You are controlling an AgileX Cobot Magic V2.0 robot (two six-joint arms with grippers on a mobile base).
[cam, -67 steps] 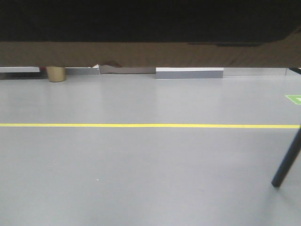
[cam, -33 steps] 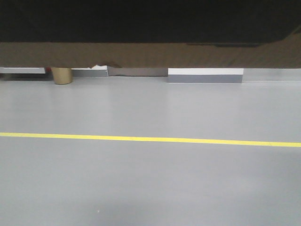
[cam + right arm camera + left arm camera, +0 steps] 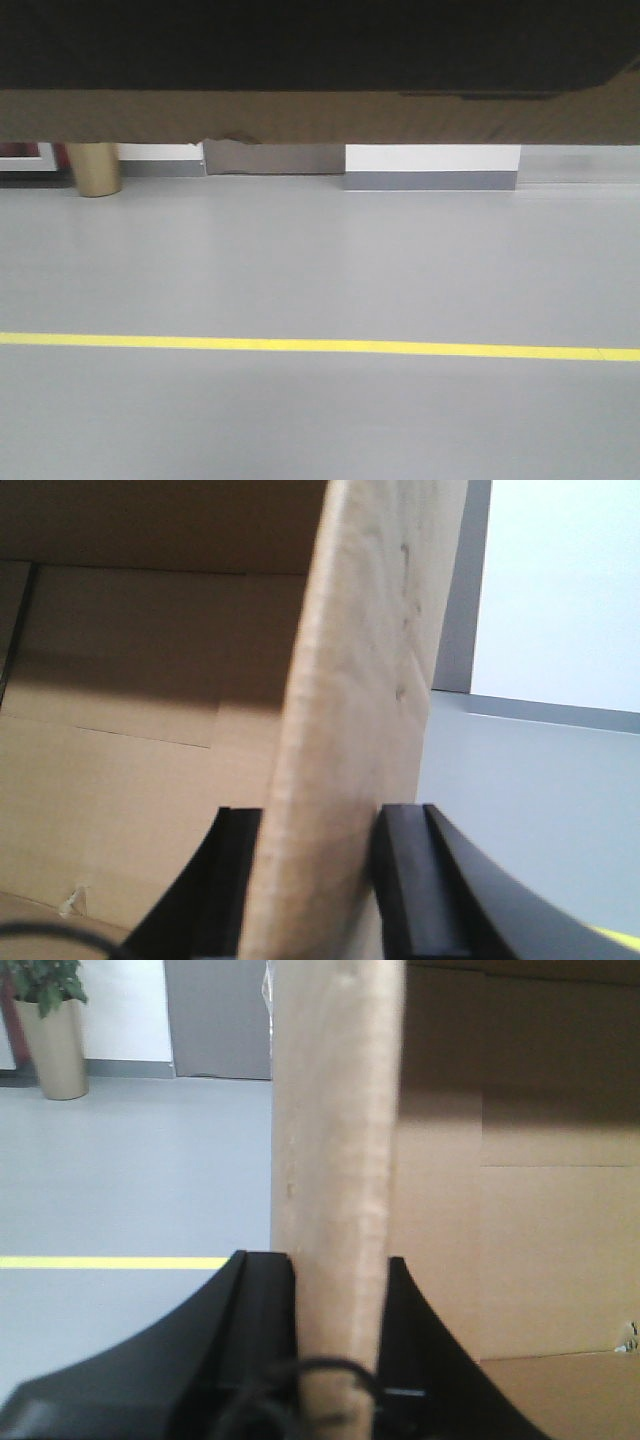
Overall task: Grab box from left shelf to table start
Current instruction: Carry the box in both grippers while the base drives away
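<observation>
The left claw (image 3: 335, 1272) is clamped on the box (image 3: 470, 1210), with a black finger (image 3: 262, 1295) pressed to each face of one upright cardboard wall. The right claw (image 3: 318, 825) pinches another wall the same way. The box hangs between them, its brown inside facing both wrist cameras. In the front view its dark face and brown lower edge fill the top, above the grey floor (image 3: 300, 250) with a yellow line (image 3: 300, 345). A tan planter (image 3: 55, 1050) stands by the far wall.

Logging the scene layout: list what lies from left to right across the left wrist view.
Potted plant → grey wall panel → box, its edge-on cardboard wall first, then its inner face to the right.
</observation>
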